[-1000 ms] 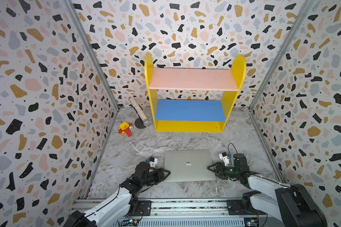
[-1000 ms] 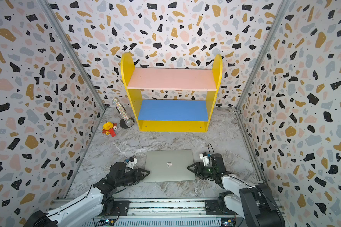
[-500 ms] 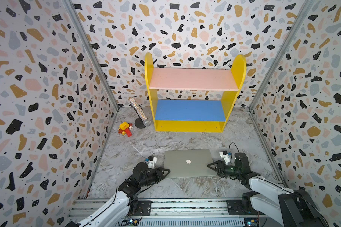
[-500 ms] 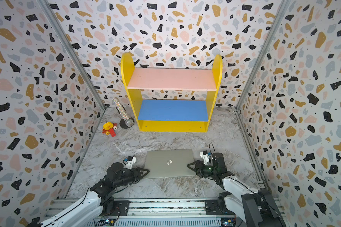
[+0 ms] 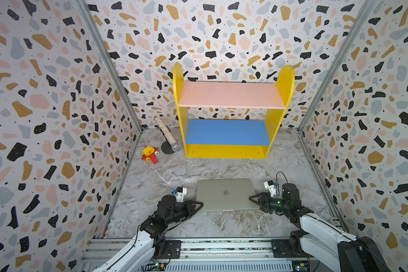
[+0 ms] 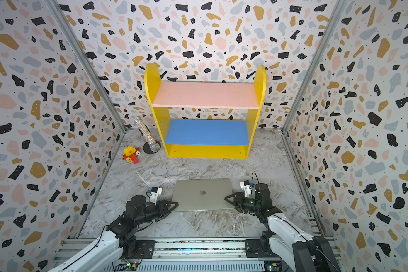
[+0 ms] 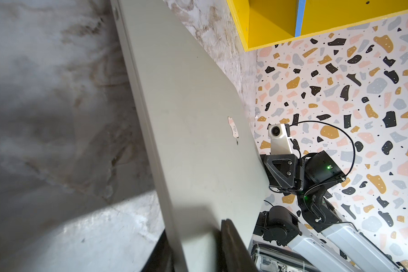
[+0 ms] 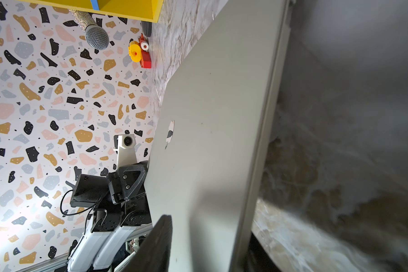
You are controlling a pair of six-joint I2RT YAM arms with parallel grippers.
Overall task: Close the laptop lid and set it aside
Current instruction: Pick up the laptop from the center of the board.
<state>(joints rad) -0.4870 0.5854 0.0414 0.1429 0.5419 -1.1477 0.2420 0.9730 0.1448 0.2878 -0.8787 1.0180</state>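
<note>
Against the picture from a second ago, your thin silver-grey metal laptop (image 5: 225,201) is still shut. Its near edge now sits a little farther from the aluminium front rail (image 5: 222,245), and the cover looks shallower front to back. You cannot tell whether it lies flat or is tipped. It is at the front middle of the grey marble-patterned tabletop (image 5: 222,169), between the two arms. The black left gripper (image 5: 200,203) and black right gripper (image 5: 251,197) are about where they were. Each is at one side edge of the laptop, near the front corners.

In both top views you see only the upper finger of each gripper meeting that edge. The wrist views add more. In the left wrist view one dark finger (image 7: 233,245) lies over the lid (image 7: 193,113), and a second dark shape shows under the base. The right wrist view gives the same picture, with a finger (image 8: 156,245) above the cover and darkness beneath. So each gripper brackets the laptop's edge, but you cannot tell whether either has clamped down or sits loose around it.

The right wrist view alone shows the mesh head of the glitter-covered microphone (image 8: 97,37) and the yellow-and-red toy block car (image 8: 140,53). The left wrist view catches only the yellow shelf unit with its blue board (image 7: 269,23). All three stand unmoved at the back.
</note>
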